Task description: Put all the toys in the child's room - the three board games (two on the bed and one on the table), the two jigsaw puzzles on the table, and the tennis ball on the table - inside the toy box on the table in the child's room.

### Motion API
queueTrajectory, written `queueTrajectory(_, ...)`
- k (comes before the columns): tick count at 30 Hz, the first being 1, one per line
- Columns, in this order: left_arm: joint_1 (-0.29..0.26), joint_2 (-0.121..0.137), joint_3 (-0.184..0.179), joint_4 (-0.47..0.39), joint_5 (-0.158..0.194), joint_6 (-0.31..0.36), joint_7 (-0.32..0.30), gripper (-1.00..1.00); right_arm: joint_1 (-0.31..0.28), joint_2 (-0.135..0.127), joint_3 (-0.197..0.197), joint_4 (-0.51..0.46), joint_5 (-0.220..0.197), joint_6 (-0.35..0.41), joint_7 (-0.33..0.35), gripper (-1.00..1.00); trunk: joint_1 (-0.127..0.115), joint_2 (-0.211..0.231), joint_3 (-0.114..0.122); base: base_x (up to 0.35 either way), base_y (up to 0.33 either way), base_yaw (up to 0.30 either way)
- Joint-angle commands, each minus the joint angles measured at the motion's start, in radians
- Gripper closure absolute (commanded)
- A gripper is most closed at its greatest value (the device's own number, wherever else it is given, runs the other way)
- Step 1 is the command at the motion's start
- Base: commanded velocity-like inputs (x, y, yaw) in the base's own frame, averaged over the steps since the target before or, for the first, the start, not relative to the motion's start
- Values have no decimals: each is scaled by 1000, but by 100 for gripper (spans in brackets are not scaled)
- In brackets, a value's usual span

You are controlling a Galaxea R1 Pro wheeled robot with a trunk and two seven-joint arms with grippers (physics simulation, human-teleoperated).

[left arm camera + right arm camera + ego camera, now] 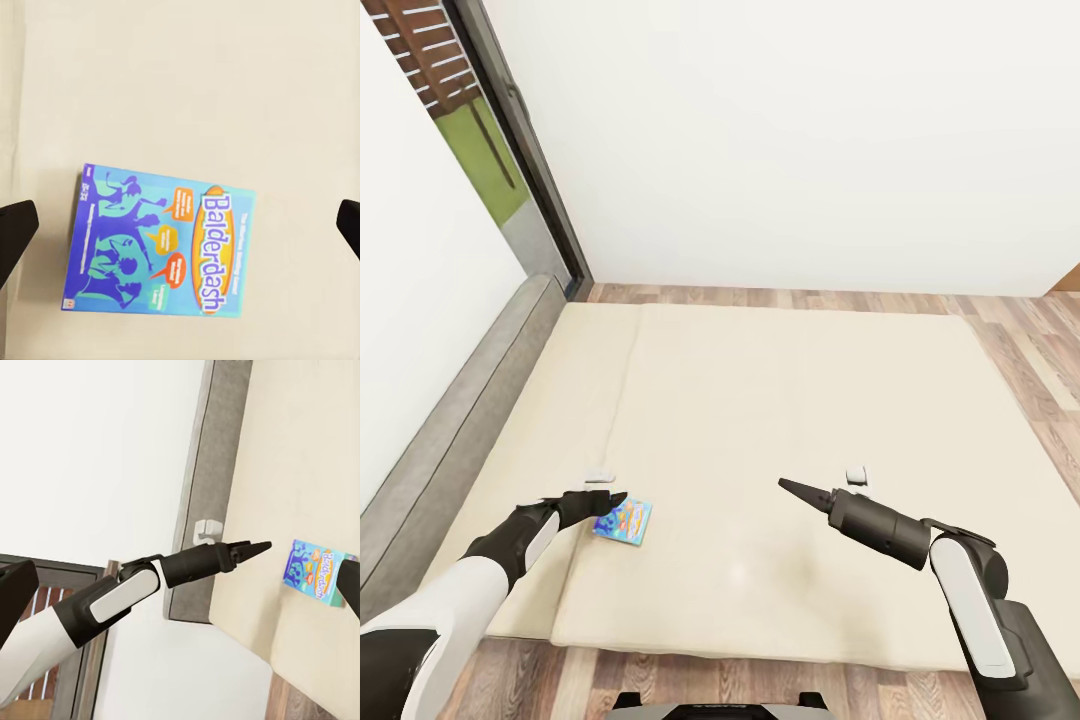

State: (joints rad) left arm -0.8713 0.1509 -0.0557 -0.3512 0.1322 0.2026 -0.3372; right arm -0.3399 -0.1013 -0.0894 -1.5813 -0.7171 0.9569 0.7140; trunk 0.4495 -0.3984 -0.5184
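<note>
A narrow blue "Balderdash" board game (626, 521) lies flat on the bed (790, 400), near its front left part. My left gripper (612, 499) hovers over the box. In the left wrist view the box (161, 244) sits straight below, between the two widely spread fingertips (15, 232), and nothing is held. My right gripper (792, 487) hangs open over bare mattress, well to the right of the box. Its wrist view shows the box (315, 571) beyond the tip of the left gripper (259, 545). The toy box, table, jigsaw puzzles and tennis ball are out of view.
A low grey headboard (460, 420) runs along the bed's left side against a white wall. A tall grey-framed window (480, 130) stands in the far left corner. Wood-plank floor (1020, 340) borders the mattress at the far, right and near sides.
</note>
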Motion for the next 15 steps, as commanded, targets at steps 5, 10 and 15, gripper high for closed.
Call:
queueTrajectory(5,0,1,-6,-2,10,8,0,-100,-1,0,-1,0,3,5,4,-100,1,-2,-1,0,0,0)
queueTrajectory(10,0,1,-6,-2,10,8,0,-100,-1,0,-1,0,5,4,3,-100,1,-2,-1,0,0,-30)
queueTrajectory(15,-1,1,-6,-2,10,8,0,-100,-1,0,-2,0,6,5,2,-100,1,-2,0,0,0,-139)
